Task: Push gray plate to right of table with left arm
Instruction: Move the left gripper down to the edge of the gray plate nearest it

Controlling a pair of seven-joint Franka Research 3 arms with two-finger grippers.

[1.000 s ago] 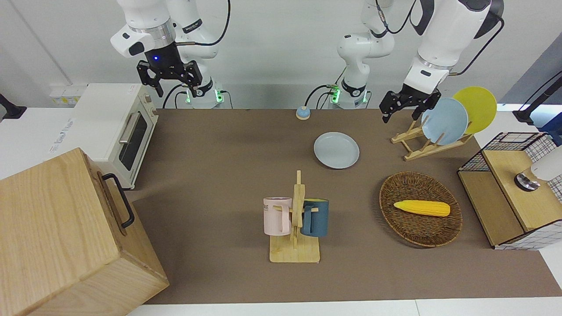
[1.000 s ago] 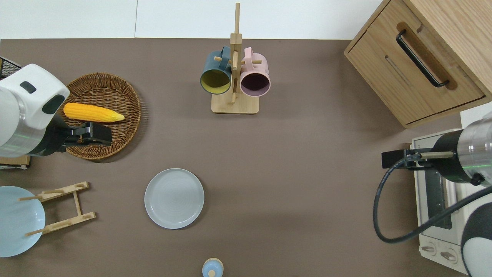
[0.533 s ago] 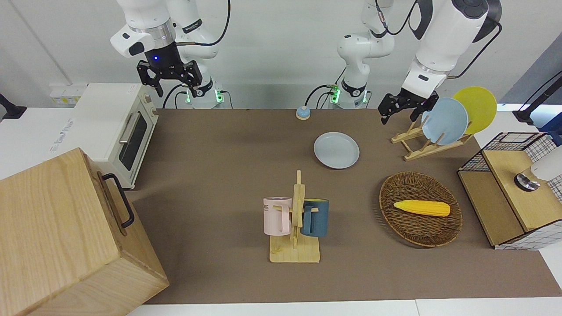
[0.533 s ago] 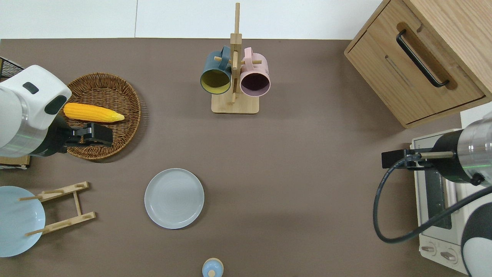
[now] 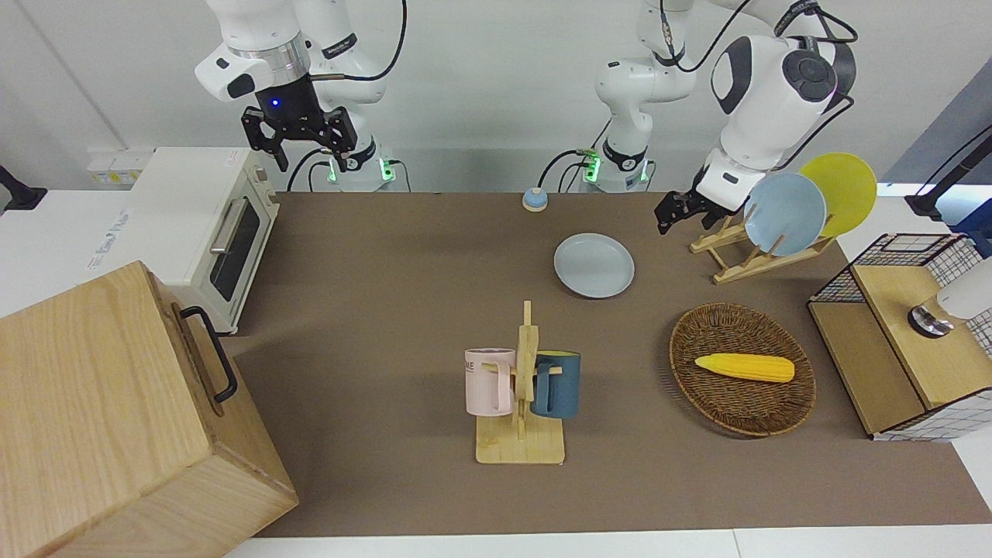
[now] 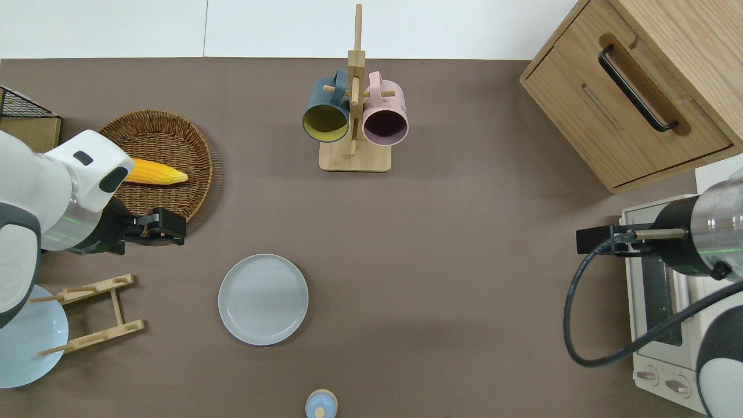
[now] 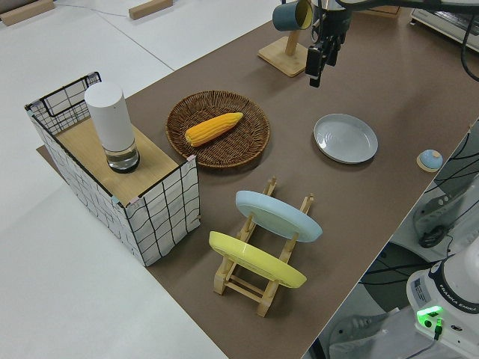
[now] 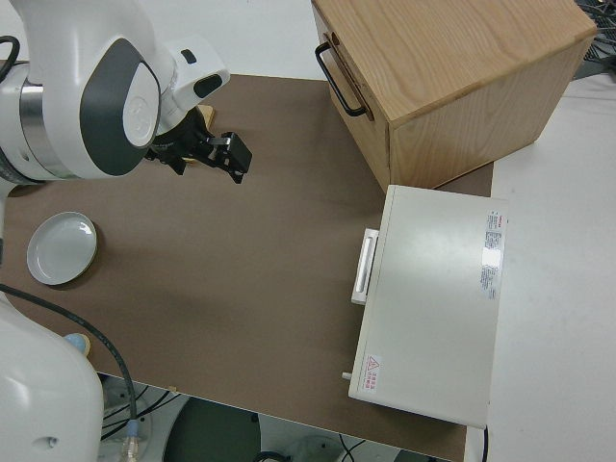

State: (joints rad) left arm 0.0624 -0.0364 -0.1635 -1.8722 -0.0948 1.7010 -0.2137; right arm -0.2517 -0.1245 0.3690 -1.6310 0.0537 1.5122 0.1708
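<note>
The gray plate [image 5: 594, 266] [image 6: 263, 299] [image 7: 346, 138] [image 8: 62, 248] lies flat on the brown table [image 6: 464, 261], a little toward the left arm's end from the middle. My left gripper [image 5: 673, 215] [image 6: 168, 226] [image 7: 318, 60] [image 8: 226, 154] hangs open and empty in the air. In the overhead view it is over the wicker basket's rim nearest the plate, apart from the plate. The right gripper [image 5: 298, 136] is open and its arm is parked.
A wicker basket [image 6: 191, 133] holds a corn cob [image 6: 157, 172]. A wooden rack [image 5: 736, 256] carries a light-blue plate [image 5: 784, 213] and a yellow plate [image 5: 845, 190]. Also here: mug rack [image 6: 354, 116], small blue knob [image 6: 321, 404], wooden cabinet [image 6: 633, 93], toaster oven [image 5: 209, 225], wire crate [image 7: 120, 187].
The left arm has swung its wrist over and lowered, carrying its gripper from the plate rack's side toward the gray plate. The plate and the right arm have not moved.
</note>
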